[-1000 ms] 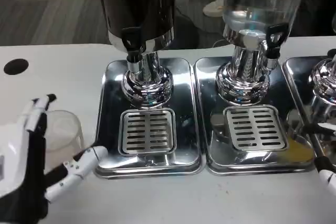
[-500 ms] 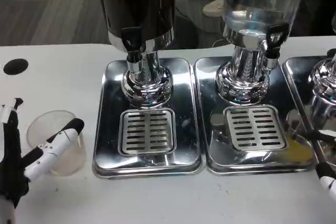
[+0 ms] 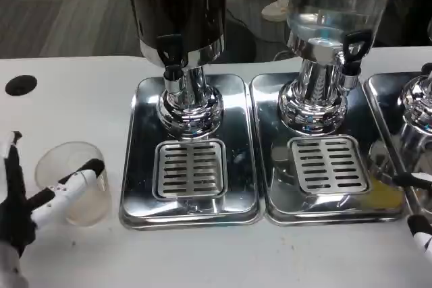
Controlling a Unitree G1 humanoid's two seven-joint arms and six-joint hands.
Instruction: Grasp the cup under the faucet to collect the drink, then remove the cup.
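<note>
The cup stands on the table left of the left drip tray, whose dispenser rises behind its grate, the second tray adjoining right.

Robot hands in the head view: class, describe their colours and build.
The left hand has slender segmented white fingers with black tips and a black inner side. The right hand, at the picture's edge, shows white segments with black parts.
</note>
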